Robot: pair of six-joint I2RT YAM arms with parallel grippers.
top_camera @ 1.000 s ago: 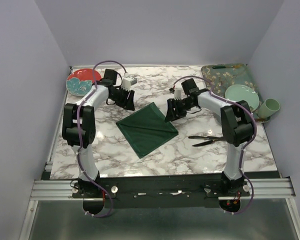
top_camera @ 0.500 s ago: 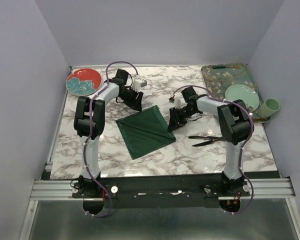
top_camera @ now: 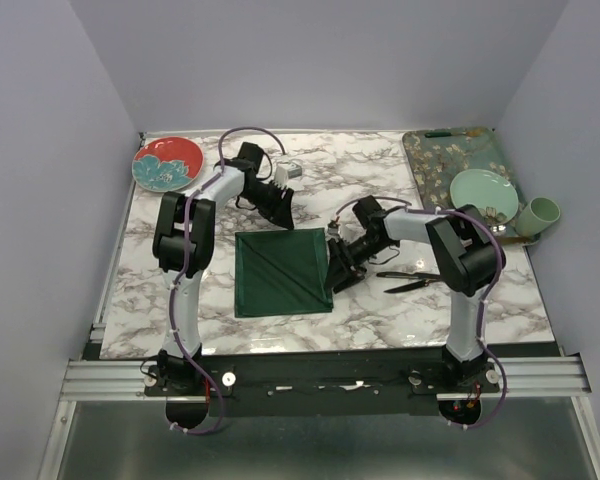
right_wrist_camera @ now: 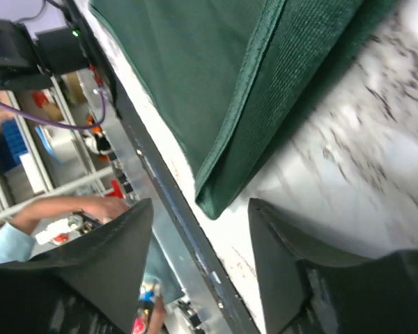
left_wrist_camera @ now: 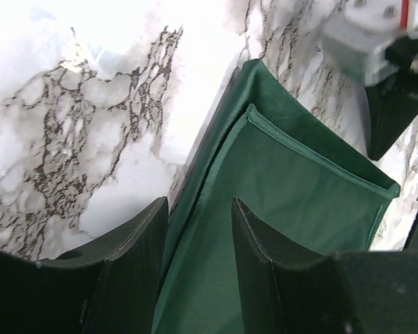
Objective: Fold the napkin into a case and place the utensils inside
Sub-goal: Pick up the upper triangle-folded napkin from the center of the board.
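Note:
The dark green napkin [top_camera: 280, 272] lies flat on the marble table, folded double, its sides square to the table edges. My left gripper [top_camera: 282, 207] is open at its far edge; in the left wrist view [left_wrist_camera: 198, 205] the fingers stand apart over the napkin's [left_wrist_camera: 292, 188] layered hem. My right gripper [top_camera: 338, 262] is open at the napkin's right edge; in the right wrist view [right_wrist_camera: 202, 203] a folded napkin corner [right_wrist_camera: 216, 198] lies between the spread fingers. The two black utensils [top_camera: 412, 279] lie crossed on the table to the right of the right gripper.
A red and teal plate [top_camera: 167, 163] sits at the far left. A teal floral tray [top_camera: 442, 152] at the far right holds a pale green plate [top_camera: 483, 190]. A green cup [top_camera: 540, 213] stands beside them. The table's front rail [right_wrist_camera: 160, 202] shows beyond the napkin corner.
The napkin has turned from a diamond to lie square with the table and slid nearer and left. Both grippers moved along with it, the left rightward, the right nearer.

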